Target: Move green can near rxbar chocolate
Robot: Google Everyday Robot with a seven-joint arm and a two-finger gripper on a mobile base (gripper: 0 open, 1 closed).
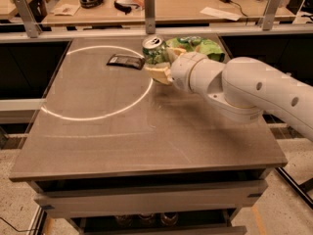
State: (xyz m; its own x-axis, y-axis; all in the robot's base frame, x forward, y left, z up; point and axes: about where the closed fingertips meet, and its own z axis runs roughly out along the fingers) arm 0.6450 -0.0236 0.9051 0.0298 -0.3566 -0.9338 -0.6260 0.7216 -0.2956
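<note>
Green can (153, 50): 1, sitting slightly tilted in the end effector, just right of the rxbar chocolate, near the counter's far edge.
End effector (159, 65): 1, reaching in from the right, its fingers clamping the can's lower part.
Rxbar chocolate (126, 61): 1, lying flat on the white ring's (73, 116) far arc.
Snack bag (203, 47): 1, lying behind the arm (254, 87).
Counter (122, 151): open room stretching across the near half and the left side.

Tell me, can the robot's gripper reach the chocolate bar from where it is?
Probably yes. The gripper is close beside the rxbar chocolate, with only table top between them. But it is shut on the green can, so it cannot grab anything else.
</note>
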